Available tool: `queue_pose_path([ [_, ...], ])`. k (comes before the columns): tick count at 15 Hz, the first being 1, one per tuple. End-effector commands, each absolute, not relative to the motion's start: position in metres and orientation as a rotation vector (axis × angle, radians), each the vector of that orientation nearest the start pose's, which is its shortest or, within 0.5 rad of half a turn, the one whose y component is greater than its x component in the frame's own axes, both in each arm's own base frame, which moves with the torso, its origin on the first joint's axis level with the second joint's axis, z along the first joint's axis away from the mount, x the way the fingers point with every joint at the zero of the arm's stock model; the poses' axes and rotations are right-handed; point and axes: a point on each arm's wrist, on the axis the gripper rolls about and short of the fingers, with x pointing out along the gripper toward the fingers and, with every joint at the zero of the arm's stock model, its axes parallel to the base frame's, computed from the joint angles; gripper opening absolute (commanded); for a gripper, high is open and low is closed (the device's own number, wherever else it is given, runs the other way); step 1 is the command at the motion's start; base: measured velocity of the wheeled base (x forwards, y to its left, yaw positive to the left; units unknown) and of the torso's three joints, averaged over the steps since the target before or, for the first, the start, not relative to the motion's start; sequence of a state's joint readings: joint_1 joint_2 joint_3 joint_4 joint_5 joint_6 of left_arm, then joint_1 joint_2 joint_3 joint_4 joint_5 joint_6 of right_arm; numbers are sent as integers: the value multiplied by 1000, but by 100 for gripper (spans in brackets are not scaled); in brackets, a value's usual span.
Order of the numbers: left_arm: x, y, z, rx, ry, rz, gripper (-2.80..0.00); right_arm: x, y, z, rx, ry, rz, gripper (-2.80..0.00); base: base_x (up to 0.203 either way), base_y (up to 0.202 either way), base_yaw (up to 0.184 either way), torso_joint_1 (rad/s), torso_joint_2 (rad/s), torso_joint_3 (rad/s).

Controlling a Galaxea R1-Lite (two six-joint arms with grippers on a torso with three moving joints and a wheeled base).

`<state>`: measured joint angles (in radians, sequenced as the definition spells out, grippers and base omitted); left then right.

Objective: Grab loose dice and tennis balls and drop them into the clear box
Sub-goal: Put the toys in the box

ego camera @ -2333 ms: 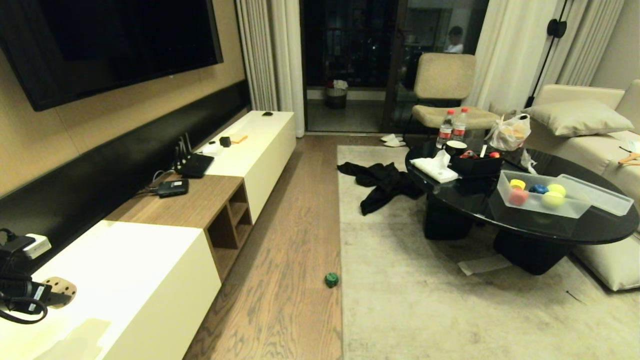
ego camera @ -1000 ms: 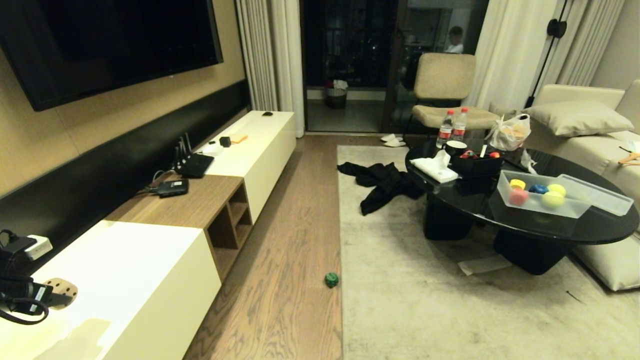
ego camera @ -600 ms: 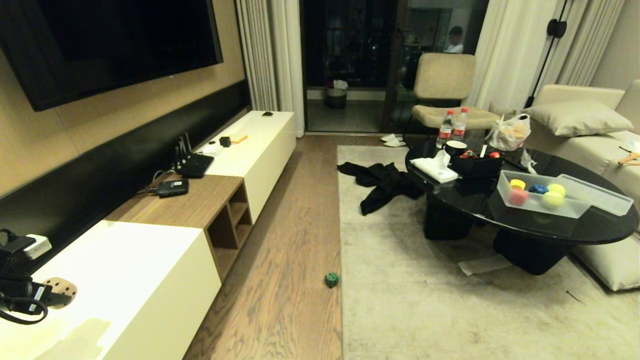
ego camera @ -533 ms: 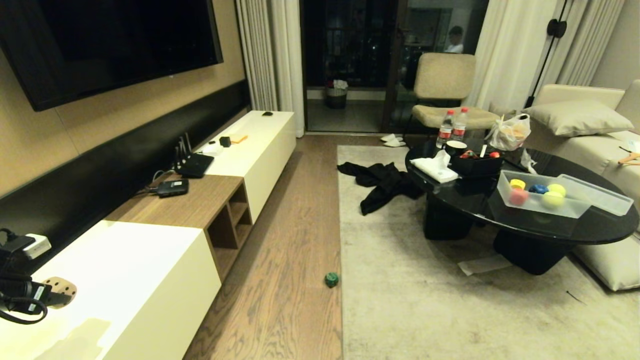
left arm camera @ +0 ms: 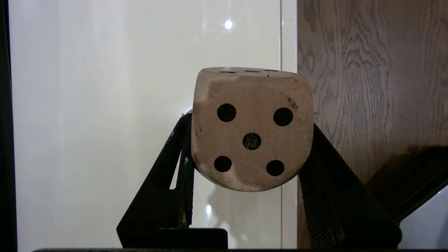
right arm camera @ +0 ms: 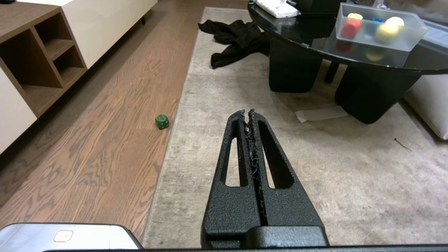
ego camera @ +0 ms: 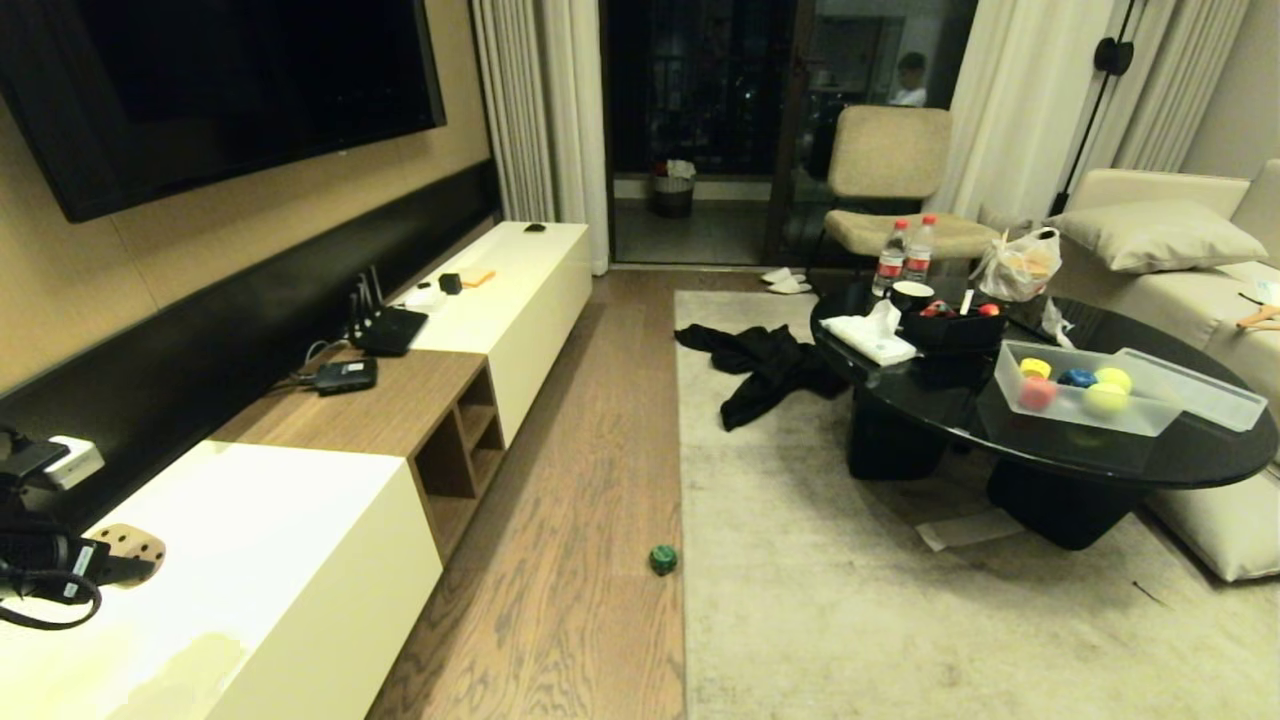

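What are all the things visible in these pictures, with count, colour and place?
tan die: one, tan with black pips, held over the white cabinet.
green die: one, green, on the wood floor beside the rug.
clear box: one, translucent, on the black table; it holds a yellow, a red and a blue die and two tennis balls. Its lid leans beside it.
black cloth: one, on the rug.
bottles: two, red-capped, on the table.
left gripper: shut on the tan die.
right gripper: shut, empty, above the rug.

Bare wood floor [ego camera: 580,560] surrounds the green die [ego camera: 662,559]; cabinet [ego camera: 300,540] flanks one side.
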<state>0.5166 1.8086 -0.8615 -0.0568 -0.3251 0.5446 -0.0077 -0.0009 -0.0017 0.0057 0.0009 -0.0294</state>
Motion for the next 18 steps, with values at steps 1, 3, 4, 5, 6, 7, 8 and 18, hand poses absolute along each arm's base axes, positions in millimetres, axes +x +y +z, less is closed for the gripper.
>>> queue_pose_path([
  [1, 260, 129, 129, 162, 793, -60, -280, -23, 0, 75, -25, 5, -8, -280, 0, 0, 0, 0, 0, 0],
  [3, 261, 118, 135, 138, 778, -72, -280, -23, 0, 75, -25, 5, -8, -280, 0, 0, 0, 0, 0, 0],
  [4, 262, 110, 137, 128, 769, -85, -280, -23, 0, 75, -25, 5, -6, -280, 0, 0, 0, 0, 0, 0],
  [5, 263, 101, 138, 120, 765, -105, -280, -23, 0, 75, -25, 5, -8, -280, 0, 0, 0, 0, 0, 0],
  [6, 263, 92, 140, 114, 761, -124, -280, -23, 0, 75, -23, 5, -8, -280, 0, 0, 0, 0, 0, 0],
  [7, 263, 82, 141, 109, 758, -148, -280, -23, 0, 75, -23, 5, -7, -280, 0, 0, 0, 0, 0, 0],
  [8, 263, 71, 142, 102, 757, -177, -280, -23, 0, 75, -23, 5, -6, -280, 0, 0, 0, 0, 0, 0],
  [18, 255, 33, 143, 84, 758, -266, -280, -23, 0, 75, -23, 5, -8, -280, 0, 0, 0, 0, 0, 0],
])
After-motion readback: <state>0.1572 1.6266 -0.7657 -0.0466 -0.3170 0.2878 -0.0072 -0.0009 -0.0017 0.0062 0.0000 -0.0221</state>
